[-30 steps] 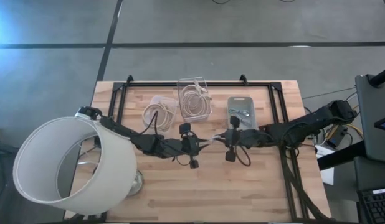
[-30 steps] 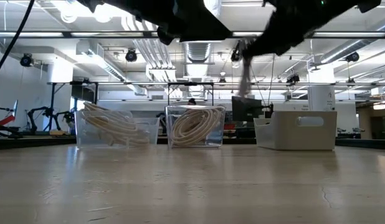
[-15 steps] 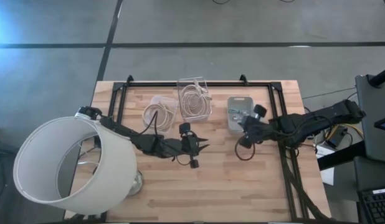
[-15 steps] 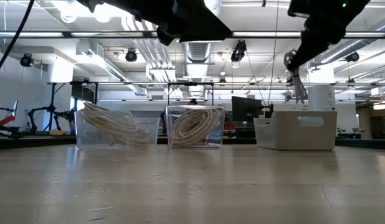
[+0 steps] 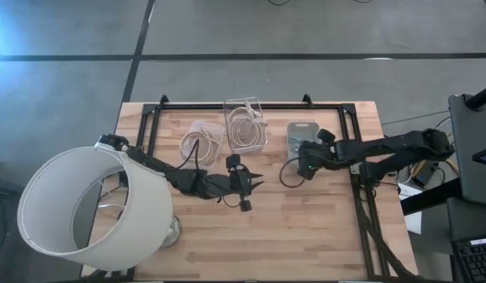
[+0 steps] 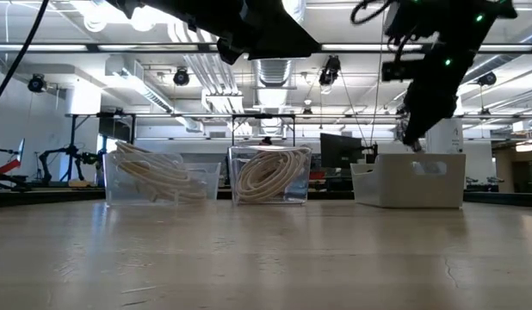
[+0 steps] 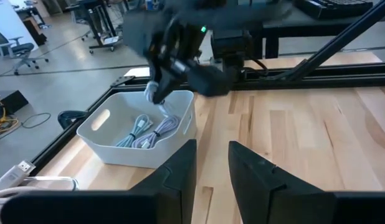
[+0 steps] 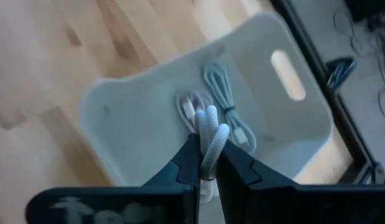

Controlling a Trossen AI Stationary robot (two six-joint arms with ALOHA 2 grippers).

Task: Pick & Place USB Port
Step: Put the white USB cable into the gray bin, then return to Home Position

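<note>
A white open bin (image 5: pixel 304 129) stands toward the table's right far side, with bundled USB cables (image 8: pixel 228 94) lying on its floor. My right gripper (image 5: pixel 303 163) hovers over the bin's near part, shut on a white braided cable (image 8: pixel 209 129); the low view shows that gripper (image 6: pixel 411 129) just above the bin's rim (image 6: pixel 410 158). My left gripper (image 5: pixel 256 182) waits open above the table's middle, touching nothing; its fingers (image 7: pixel 180 171) point toward the bin (image 7: pixel 139 132). My right gripper pinches a folded loop of the white braided cable (image 8: pixel 208 121) between its two fingers (image 8: pixel 187 158), which point down from above. The loop's bend stands out past the fingertips. The cable is lifted clear over the bin; its other end is hidden behind the fingers.
Two clear bins of coiled white cords (image 5: pixel 200 142) (image 5: pixel 245 126) stand at the far middle. A large white lamp shade (image 5: pixel 86 208) covers the table's left near corner. A black frame rail (image 5: pixel 251 104) runs round the far side. Bare wood (image 5: pixel 306 228) lies near.
My right gripper has carried the white cable from the table's middle, close to my left gripper, toward the right and far side, and now stands over the white bin, lower than half a second ago. The cable stayed pinched throughout.
</note>
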